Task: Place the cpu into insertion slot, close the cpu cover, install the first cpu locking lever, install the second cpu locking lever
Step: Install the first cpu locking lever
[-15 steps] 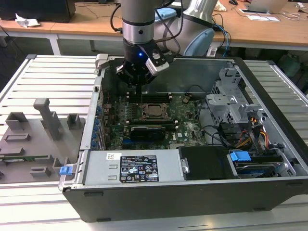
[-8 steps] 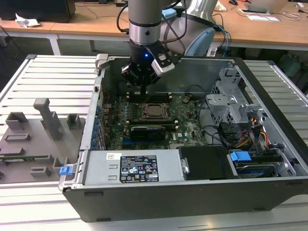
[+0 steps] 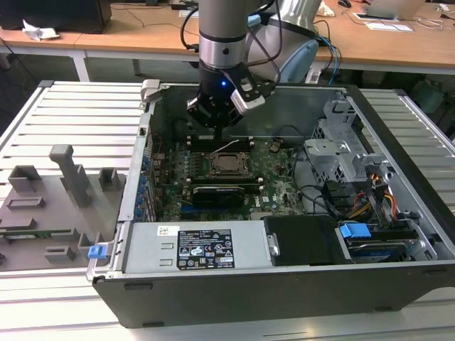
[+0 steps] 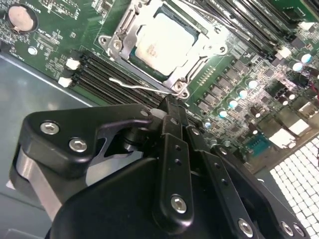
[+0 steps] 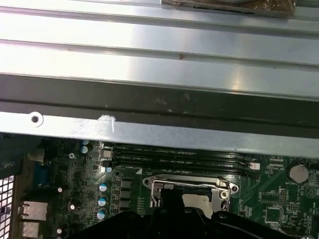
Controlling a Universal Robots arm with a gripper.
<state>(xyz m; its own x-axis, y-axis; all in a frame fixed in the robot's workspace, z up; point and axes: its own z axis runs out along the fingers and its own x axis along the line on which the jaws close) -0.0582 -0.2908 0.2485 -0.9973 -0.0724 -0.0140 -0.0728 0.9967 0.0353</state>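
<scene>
Second wrist view: the cpu [image 4: 162,42] is seen seated in the insertion slot [image 4: 130,56], with the cpu cover [image 4: 175,75] laid down around it as a frame. A thin wire locking lever [image 4: 130,84] lies just beside the socket, apparently unlatched. The gripper [image 4: 172,112] is held near that lever, its jaws drawn together on nothing. The first lever step is judged in hand; hooking and pressing it under its catch is called for.

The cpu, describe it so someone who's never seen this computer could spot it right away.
Look inside the open computer case at the green motherboard, just below the gripper. Near its middle a silver metal frame surrounds the cpu: a flat, square, silver-grey chip, unlike the long black memory slots beside it.
</scene>
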